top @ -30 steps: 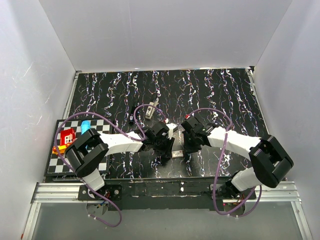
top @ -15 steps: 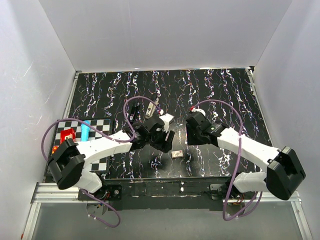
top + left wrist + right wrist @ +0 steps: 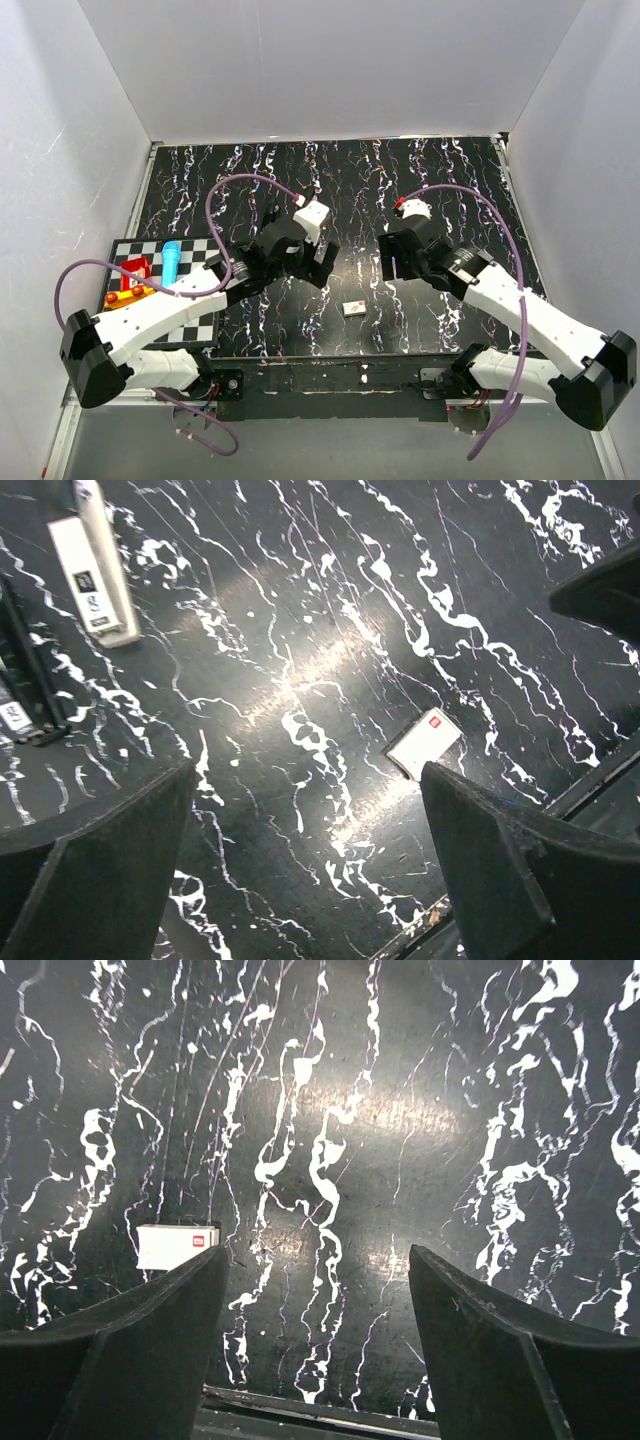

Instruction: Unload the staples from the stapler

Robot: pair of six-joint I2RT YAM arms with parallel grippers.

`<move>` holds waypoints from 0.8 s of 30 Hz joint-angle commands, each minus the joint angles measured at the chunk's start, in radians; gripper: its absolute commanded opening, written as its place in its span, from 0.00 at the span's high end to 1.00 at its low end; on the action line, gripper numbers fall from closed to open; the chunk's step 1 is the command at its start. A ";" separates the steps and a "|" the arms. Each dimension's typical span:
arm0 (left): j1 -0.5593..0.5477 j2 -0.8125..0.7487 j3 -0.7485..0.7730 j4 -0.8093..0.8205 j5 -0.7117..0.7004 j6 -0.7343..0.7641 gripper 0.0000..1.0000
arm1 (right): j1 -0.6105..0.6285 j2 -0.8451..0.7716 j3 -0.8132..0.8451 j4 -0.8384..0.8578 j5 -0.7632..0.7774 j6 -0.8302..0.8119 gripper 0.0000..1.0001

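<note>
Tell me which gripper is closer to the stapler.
Left. The left gripper hangs just beside the stapler; the right gripper sits farther off, the stapler outside its wrist view.

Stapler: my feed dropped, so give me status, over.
Left pincer open, empty. Right pincer open, empty. Stapler lying on table, ungripped, beside pale slab. Small white block lies apart.

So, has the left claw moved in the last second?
Yes. The left gripper has drawn away from the small white box, toward the far side of the table.
</note>
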 commanded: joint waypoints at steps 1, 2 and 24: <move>-0.003 -0.058 0.071 -0.045 -0.103 0.074 0.02 | -0.008 -0.040 0.096 -0.039 0.041 -0.053 0.18; -0.005 -0.062 0.081 -0.051 -0.109 0.082 0.02 | -0.008 -0.043 0.116 -0.055 0.032 -0.063 0.13; -0.005 -0.249 0.121 0.036 -0.224 0.198 0.02 | -0.008 -0.078 0.290 -0.081 0.121 -0.063 0.08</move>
